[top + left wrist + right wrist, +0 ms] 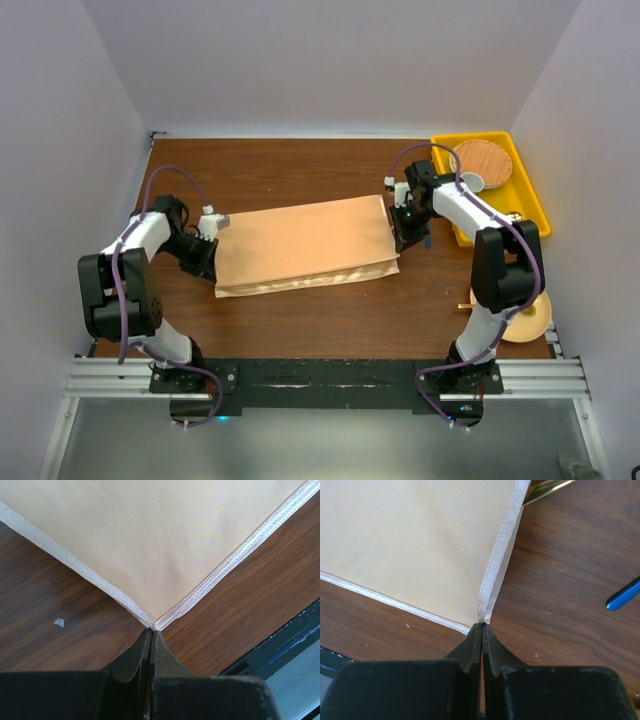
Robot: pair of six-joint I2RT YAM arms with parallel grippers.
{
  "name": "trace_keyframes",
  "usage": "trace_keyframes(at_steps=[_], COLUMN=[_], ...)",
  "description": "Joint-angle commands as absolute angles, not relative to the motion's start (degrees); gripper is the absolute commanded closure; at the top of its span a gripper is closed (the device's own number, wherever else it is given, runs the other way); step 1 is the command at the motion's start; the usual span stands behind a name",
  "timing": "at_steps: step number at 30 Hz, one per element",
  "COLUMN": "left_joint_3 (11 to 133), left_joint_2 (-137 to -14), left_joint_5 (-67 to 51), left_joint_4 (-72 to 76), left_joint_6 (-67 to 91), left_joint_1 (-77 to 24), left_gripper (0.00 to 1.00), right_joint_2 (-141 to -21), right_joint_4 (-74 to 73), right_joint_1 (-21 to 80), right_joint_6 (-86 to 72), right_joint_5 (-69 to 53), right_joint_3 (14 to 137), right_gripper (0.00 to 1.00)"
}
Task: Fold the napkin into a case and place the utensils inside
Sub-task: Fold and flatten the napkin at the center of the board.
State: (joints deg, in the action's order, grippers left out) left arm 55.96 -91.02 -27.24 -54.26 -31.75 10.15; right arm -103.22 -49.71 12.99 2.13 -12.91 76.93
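Napkin (305, 245) lay flat on bench (300, 320), long axis left-right: left claw (151, 635) pinched shut on its left-end corner, right claw (481, 630) likewise on its right-end corner, the left claw nearer the front.

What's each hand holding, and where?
Both hold the folded napkin by a corner tip: left hand at its left end, right hand at its right end.

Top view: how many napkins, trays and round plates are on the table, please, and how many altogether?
Napkin: 1
Tray: 1
Plates: 2
Total: 4
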Motion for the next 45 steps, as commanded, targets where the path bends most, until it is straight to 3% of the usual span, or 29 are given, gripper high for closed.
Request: trace_keyframes(at_steps=[1, 20, 45], left_joint_3=[56.25, 53.88, 54.32], left_joint_2=[-90.35, -92.81, -91.41], left_joint_5=[-28.04, -24.35, -24.52], left_joint_4=[-55.46, -52.03, -55.37], left_joint_6=[-34.01, -32.43, -35.33], left_joint_1=[8.97, 7.73, 7.65], left_gripper=[1.0, 1.0, 1.0], right_joint_2=[-102.39, -106.26, -102.39], right_joint_4=[-48.78, -45.18, -46.85], right_joint_1=[12.75, 13.36, 15.73], right_joint_6=[2.99, 2.81, 3.52], right_joint_5=[-11.51, -10.81, -8.0], right_joint_3=[74.62, 72.25, 69.26], right_gripper=[1.0, 1.0, 1.0])
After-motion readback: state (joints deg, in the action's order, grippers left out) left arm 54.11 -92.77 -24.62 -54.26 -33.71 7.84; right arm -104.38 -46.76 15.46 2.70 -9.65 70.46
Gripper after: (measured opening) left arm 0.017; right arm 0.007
